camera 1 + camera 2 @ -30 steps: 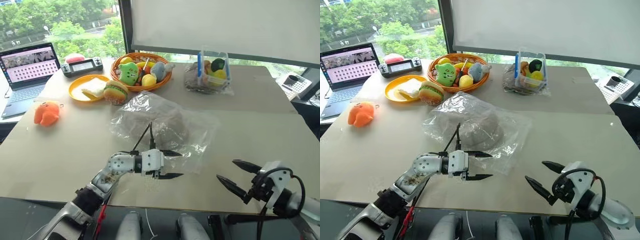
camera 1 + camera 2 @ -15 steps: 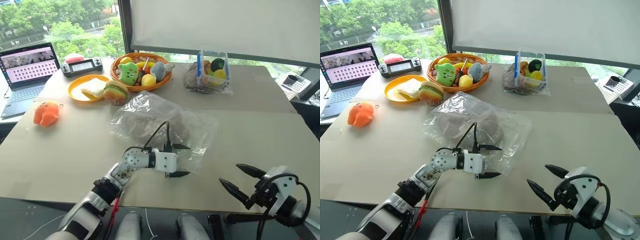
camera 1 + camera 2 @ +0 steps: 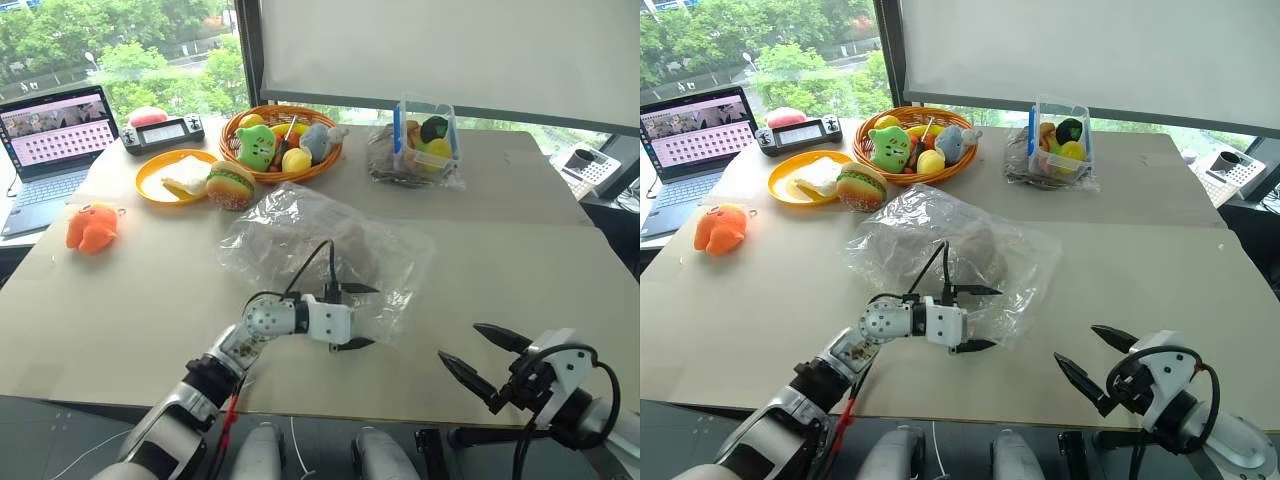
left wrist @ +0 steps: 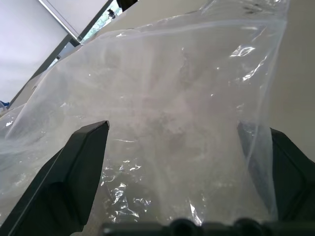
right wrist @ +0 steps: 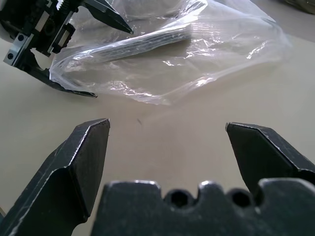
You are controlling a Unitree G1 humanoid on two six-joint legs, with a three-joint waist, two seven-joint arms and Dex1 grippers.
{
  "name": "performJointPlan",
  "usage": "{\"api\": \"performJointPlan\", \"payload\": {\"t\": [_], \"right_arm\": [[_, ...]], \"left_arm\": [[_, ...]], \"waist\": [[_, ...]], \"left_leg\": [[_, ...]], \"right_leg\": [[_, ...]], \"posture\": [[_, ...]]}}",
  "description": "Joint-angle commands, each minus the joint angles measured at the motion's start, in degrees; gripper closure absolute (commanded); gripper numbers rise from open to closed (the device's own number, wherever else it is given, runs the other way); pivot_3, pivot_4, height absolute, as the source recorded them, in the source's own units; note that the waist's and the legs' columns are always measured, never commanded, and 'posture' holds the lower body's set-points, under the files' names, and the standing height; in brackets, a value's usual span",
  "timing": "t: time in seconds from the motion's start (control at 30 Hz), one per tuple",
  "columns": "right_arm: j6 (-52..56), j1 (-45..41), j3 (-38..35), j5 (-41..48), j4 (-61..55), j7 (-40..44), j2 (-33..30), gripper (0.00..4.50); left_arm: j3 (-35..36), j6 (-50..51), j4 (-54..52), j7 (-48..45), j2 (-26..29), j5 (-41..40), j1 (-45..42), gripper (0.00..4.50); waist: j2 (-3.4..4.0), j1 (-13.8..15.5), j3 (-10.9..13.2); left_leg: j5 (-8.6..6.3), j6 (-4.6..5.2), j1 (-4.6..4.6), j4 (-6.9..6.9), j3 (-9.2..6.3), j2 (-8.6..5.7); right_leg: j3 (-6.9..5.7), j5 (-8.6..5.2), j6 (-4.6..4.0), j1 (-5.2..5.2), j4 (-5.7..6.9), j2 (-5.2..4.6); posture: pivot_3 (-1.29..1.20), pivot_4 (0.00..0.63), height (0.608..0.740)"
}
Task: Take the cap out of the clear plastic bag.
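Note:
The clear plastic bag (image 3: 300,225) lies crumpled at the table's middle, and the grey-beige cap (image 3: 345,258) shows dimly through it. My left gripper (image 3: 366,316) is open at the bag's near right corner, one finger above the plastic edge and one below it. In the left wrist view the bag (image 4: 172,113) spreads between the two black fingers (image 4: 74,172). My right gripper (image 3: 466,346) hangs open near the table's front right edge, apart from the bag. Its wrist view looks past its fingers (image 5: 83,162) at the bag (image 5: 197,54) and the left gripper (image 5: 112,63).
At the back stand a wicker basket (image 3: 320,167) of plush toys, a yellow plate (image 3: 152,186) with a burger toy (image 3: 231,185), and a clear box (image 3: 425,140) of toys. An orange plush toy (image 3: 93,226), a laptop (image 3: 55,140) and a game console (image 3: 165,132) sit left.
My left gripper has moved right and forward to the bag's near corner. The right gripper has stayed where it was, open.

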Motion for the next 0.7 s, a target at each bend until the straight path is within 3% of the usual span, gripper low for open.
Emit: {"api": "performJointPlan", "payload": {"t": [0.03, 0.3, 0.57, 0.7], "right_arm": [[-0.9, 0.1, -0.3, -0.2, -0.7, -0.2, 0.2, 0.0], [-0.6, -0.3, -0.1, -0.5, -0.4, -0.2, 0.2, 0.0], [-0.4, -0.3, 0.2, -0.9, -0.3, -0.4, 0.1, 0.0], [-0.6, -0.5, 0.4, -1.1, 0.1, -0.5, 0.1, 0.0]], "left_arm": [[1.1, -0.8, -2.8, 0.1, -0.1, -0.3, 0.0, 1.6], [1.0, -1.0, -3.0, -0.2, 0.3, -0.4, 0.1, 4.33], [1.5, -1.0, -3.4, -1.1, 0.8, -1.6, 0.6, 4.46], [4.4, -7.6, -4.0, -6.6, 7.7, -7.4, 3.4, 4.46]], "waist": [[0.0, 0.0, 0.0], [0.0, 0.0, 0.0], [0.0, 0.0, 0.0], [0.01, -0.6, 0.0]], "left_leg": [[0.0, 0.0, 0.0, 0.0, 0.0, 0.0], [0.0, 0.0, 0.01, 0.0, 0.0, 0.0], [0.0, 0.0, 0.0, 0.0, 0.0, 0.0], [0.0, 0.0, 0.03, -0.04, 0.01, 0.03]], "right_leg": [[0.0, 0.0, 0.0, 0.01, 0.0, 0.0], [0.0, 0.0, 0.0, 0.01, 0.0, 0.0], [0.0, 0.0, 0.0, 0.01, 0.0, 0.0], [0.0, 0.0, -0.02, -0.01, 0.01, 0.01]], "posture": [[0.0, 0.15, 0.74], [0.0, 0.15, 0.74], [0.0, 0.15, 0.74], [0.0, 0.15, 0.74]]}}
